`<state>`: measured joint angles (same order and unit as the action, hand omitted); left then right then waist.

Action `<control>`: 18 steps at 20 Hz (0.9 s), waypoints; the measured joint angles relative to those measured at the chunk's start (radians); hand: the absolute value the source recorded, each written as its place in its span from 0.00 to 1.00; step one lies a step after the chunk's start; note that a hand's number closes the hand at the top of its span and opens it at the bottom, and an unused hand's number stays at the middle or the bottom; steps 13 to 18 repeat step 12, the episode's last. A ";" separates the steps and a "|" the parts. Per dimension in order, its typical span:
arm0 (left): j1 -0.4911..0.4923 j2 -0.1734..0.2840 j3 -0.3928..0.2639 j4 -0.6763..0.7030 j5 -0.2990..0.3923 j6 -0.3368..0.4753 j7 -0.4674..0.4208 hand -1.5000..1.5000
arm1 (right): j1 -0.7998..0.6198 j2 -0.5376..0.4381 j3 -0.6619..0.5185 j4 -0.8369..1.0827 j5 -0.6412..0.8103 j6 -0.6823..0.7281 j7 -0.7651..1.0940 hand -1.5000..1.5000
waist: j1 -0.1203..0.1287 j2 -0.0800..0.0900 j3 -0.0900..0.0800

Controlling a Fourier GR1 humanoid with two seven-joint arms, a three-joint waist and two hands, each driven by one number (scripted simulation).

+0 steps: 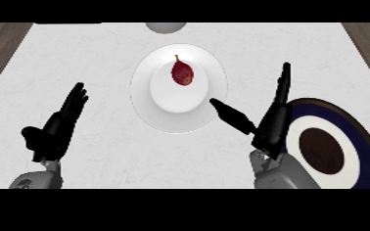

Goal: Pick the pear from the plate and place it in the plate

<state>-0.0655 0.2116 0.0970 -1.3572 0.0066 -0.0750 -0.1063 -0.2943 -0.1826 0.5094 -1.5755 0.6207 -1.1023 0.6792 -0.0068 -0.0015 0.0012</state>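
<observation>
Pear (182, 73) lies on the middle plate (148, 98) — second plate (354, 127) to its right, seemingly nearer.

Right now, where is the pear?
In the head view the pear lies on the white plate at the counter's middle, ahead-left of the open right hand.
</observation>
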 measured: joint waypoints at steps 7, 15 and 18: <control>0.010 -0.018 -0.011 0.003 -0.015 0.003 -0.006 0.50 | 0.195 -0.156 0.027 -0.114 -0.302 -0.015 -0.303 0.00 | 0.006 0.002 0.000; -0.009 -0.006 0.008 0.013 -0.013 -0.007 0.004 0.50 | 0.309 -0.172 -0.015 -0.120 -0.461 0.042 -0.530 0.00 | 0.005 0.002 0.000; -0.009 -0.006 0.008 0.013 -0.013 -0.007 0.004 0.50 | 0.309 -0.172 -0.015 -0.120 -0.461 0.042 -0.530 0.00 | 0.005 0.002 0.000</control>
